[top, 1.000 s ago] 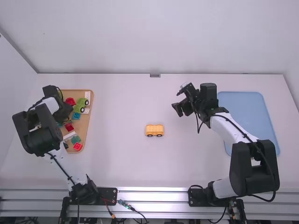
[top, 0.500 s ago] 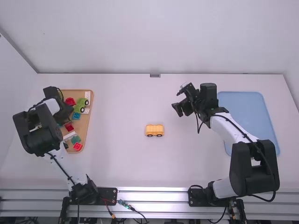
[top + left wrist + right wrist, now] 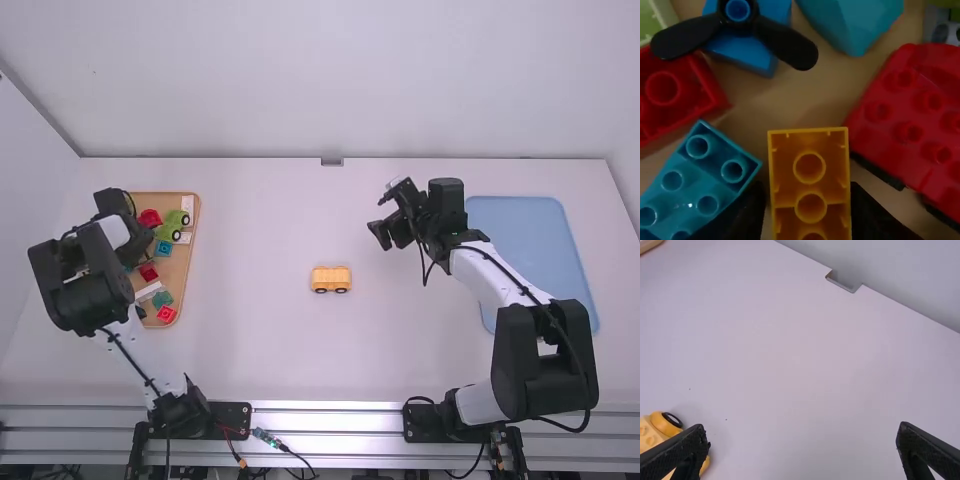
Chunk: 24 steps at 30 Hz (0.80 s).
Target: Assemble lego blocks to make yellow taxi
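My left gripper (image 3: 143,245) is low over the wooden parts tray. In the left wrist view, the left gripper (image 3: 808,207) is part open around a yellow block (image 3: 809,145), whose hollow underside with round tubes faces the camera. On the bare middle of the table stands a yellow wheeled piece (image 3: 331,279). Above and to the right of it, my right gripper (image 3: 377,217) hangs over the table. Its fingers are wide apart in the right wrist view, with nothing between the tips of the right gripper (image 3: 802,442); part of the yellow wheeled piece (image 3: 649,436) shows beside one finger.
The wooden tray (image 3: 187,275) at the left holds several loose pieces. Close around the yellow block are a teal block (image 3: 697,175), a red piece (image 3: 910,120) and a black propeller (image 3: 785,42). A blue tray (image 3: 530,235) lies at the right, partly under the right arm.
The left arm's wrist has shifted very slightly over the tray. The right arm and the yellow wheeled piece have kept still.
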Available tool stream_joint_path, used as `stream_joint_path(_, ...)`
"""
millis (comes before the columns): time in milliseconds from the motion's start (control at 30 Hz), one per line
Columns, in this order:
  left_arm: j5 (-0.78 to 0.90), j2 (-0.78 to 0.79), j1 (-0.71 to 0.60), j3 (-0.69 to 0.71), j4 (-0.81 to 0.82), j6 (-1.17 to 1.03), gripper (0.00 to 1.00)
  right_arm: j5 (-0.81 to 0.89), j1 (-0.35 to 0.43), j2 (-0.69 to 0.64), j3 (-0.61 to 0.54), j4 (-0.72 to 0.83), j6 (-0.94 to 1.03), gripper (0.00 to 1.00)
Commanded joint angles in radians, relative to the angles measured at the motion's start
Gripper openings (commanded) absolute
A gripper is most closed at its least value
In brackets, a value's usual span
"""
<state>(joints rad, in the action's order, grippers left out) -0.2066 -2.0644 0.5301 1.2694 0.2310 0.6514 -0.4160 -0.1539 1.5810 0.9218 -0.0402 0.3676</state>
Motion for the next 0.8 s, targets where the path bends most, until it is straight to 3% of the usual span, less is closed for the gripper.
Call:
stream_joint_path(0,0.007,0.000,0.006,-0.025,0.018,0.010,0.44,-0.002,0.004,0.000,0.027,0.002,-0.001,0.99)
stream_joint_path(167,0.015,0.000,0.006,-0.008,0.060,0.011,0.61,-0.002,0.004,0.000,0.027,0.003,0.000,0.99)
stream_joint_path(267,0.015,0.000,0.002,-0.005,0.064,0.011,0.61,-0.002,0.004,0.000,0.027,0.002,0.001,0.99)
stream_joint_path(367,0.032,0.000,0.000,-0.004,0.062,0.010,0.48,-0.002,0.004,0.000,0.027,0.003,0.003,0.99)
stream_joint_path(667,0.063,0.000,0.000,-0.005,0.049,0.005,0.37,-0.002,0.003,0.000,0.027,0.003,0.003,0.99)
stream_joint_path(767,0.059,0.000,0.001,-0.005,0.050,0.003,0.38,-0.002,0.004,0.000,0.027,0.003,0.003,0.99)
